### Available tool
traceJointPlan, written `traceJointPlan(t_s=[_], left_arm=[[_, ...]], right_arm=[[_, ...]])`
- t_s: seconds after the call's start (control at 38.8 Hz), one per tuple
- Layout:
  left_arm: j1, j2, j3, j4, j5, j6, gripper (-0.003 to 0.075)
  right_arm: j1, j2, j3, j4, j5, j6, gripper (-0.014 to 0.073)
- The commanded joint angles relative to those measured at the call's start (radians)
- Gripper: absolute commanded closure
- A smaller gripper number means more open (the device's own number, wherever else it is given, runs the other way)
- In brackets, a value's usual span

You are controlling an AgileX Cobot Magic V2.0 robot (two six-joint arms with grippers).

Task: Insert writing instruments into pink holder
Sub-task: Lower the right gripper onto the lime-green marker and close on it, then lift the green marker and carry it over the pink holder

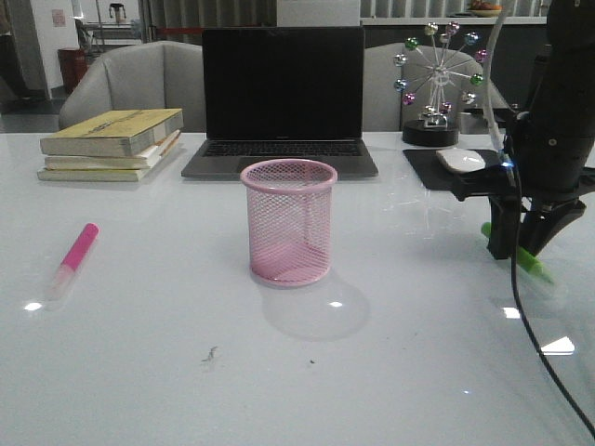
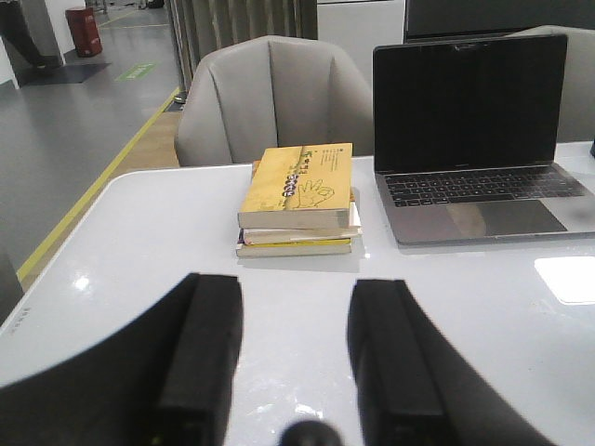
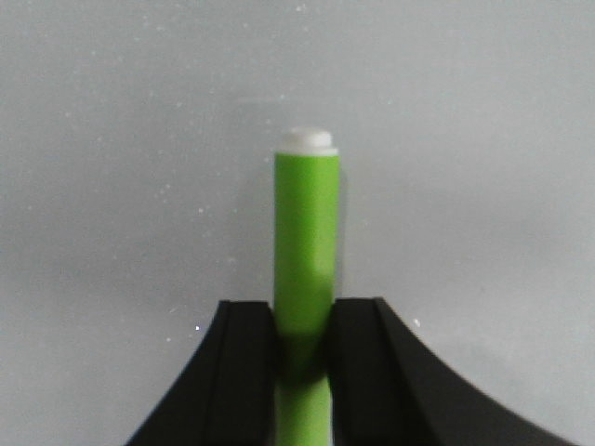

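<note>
While the right gripper (image 3: 303,362) pinches the green highlighter (image 3: 305,242) between both pads at the table's near right edge, a good lift means rising straight so the marker does not twist in the grip, then tipping it upright before it travels. The left gripper (image 2: 296,372) holds nothing, its pads partly open. The pink highlighter (image 1: 76,255) lies flat at the left, well apart from everything. Further in, the pink holder (image 1: 289,223) stands upright and empty at centre; approach from above its rim. Beyond sit the laptop (image 1: 282,98) and the books (image 1: 112,141).
</note>
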Motion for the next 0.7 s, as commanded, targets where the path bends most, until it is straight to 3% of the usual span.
traceJointPlan(t_s=[0.0,0.44,0.67], left_arm=[[-0.001,0.006,-0.031,-0.007,-0.078,-0.01,0.0377],[-0.001,0.006,-0.031,-0.007,-0.078,-0.01,0.0377],[-0.001,0.006,-0.031,-0.007,-0.078,-0.01,0.0377]], right_arm=[[0.005,-0.059,-0.058,0.0,-0.024,-0.004,0.0564],[0.14,-0.353,-0.081,0.0,-0.397,-0.004,0.0564],[0.319,-0.398,0.014,0.0,-0.684,-0.004,0.0564]])
